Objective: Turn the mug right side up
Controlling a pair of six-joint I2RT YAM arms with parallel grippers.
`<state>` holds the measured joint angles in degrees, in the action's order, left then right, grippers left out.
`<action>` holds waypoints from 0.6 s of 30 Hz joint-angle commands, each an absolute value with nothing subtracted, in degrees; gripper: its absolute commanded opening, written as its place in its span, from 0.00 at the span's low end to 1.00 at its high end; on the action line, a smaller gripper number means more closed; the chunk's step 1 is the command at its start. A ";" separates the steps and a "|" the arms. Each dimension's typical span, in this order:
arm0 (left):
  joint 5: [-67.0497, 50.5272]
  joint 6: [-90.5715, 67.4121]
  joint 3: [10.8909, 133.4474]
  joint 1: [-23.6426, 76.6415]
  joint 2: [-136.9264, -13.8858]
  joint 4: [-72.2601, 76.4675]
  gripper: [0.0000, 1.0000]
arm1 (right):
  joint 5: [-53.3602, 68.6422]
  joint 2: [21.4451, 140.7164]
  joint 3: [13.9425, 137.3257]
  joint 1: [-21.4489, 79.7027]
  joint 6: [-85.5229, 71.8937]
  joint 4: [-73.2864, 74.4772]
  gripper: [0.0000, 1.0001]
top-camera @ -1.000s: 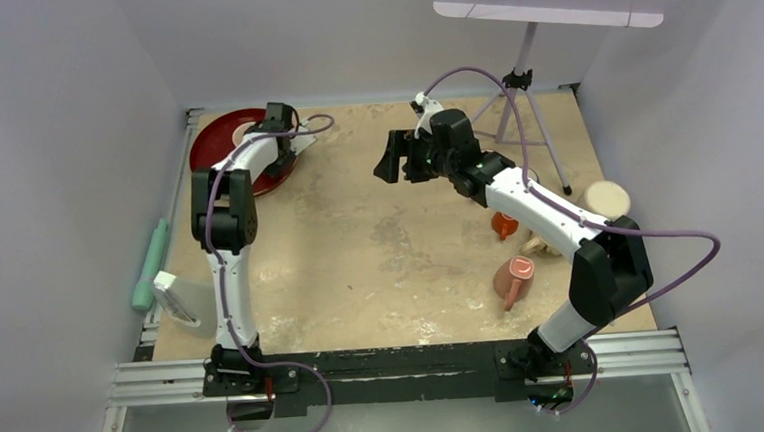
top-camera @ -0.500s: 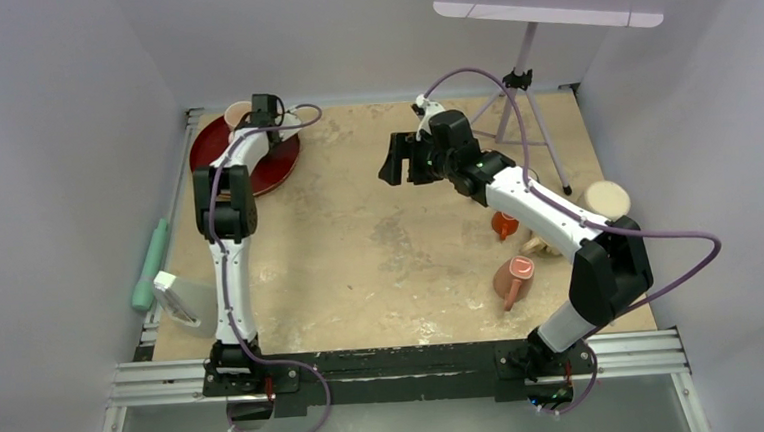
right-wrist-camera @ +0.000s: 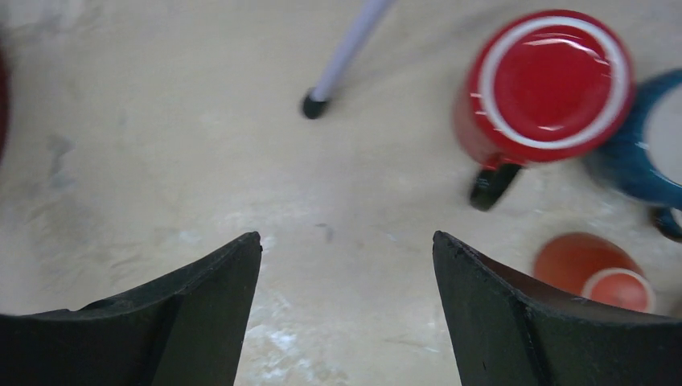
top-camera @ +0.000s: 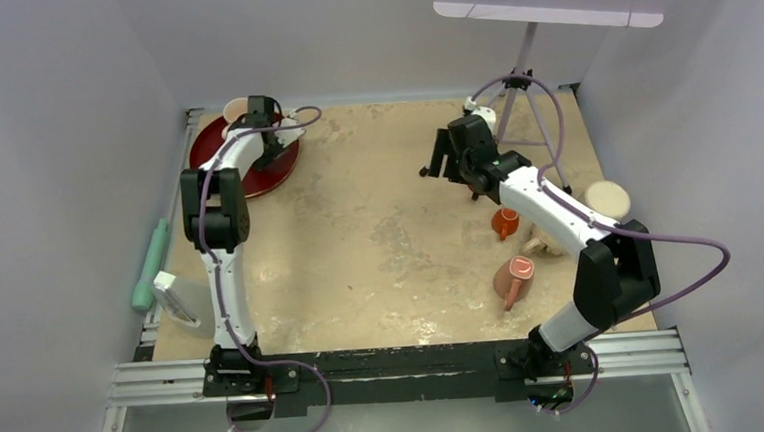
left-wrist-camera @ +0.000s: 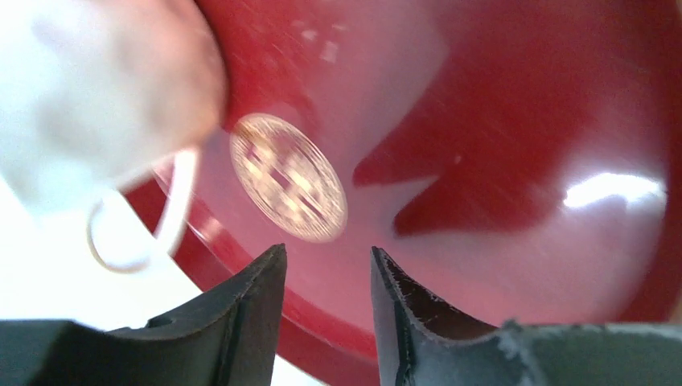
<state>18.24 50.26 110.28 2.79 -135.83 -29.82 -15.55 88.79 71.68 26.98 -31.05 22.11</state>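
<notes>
In the right wrist view a red mug (right-wrist-camera: 549, 80) with a black handle stands upside down, base up, ahead and right of my right gripper (right-wrist-camera: 346, 236). That gripper is wide open and empty above the bare table. In the top view it hovers at the far middle right (top-camera: 438, 157), and the arm hides the red mug. A pink mug (top-camera: 514, 278) stands upside down at the near right. My left gripper (left-wrist-camera: 326, 251) is narrowly open and empty over a red plate (left-wrist-camera: 523, 121), next to a pale mug (left-wrist-camera: 96, 88) that stands at the plate's far edge (top-camera: 235, 109).
An orange mug (top-camera: 504, 223) and a blue mug (right-wrist-camera: 651, 153) sit close to the red one. A tripod (top-camera: 524, 107) stands at the back right, one foot (right-wrist-camera: 312, 103) near the right gripper. A beige round lid (top-camera: 607, 198) lies at the right edge. A green tool (top-camera: 149, 265) lies off the left edge.
My right gripper has swung right toward the tripod and the mugs. My left gripper has shifted a little back over the plate.
</notes>
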 commanded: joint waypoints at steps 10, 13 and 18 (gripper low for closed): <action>-13.84 25.93 93.11 4.83 -99.90 -49.21 0.62 | -32.82 94.12 66.79 17.57 -41.00 18.26 0.76; -14.42 25.57 91.63 4.83 -97.06 -50.17 0.62 | -32.44 96.95 66.95 16.86 -40.54 17.47 0.75; -13.79 25.62 92.45 4.83 -94.38 -53.06 0.62 | -31.47 98.43 64.39 16.69 -41.44 14.91 0.71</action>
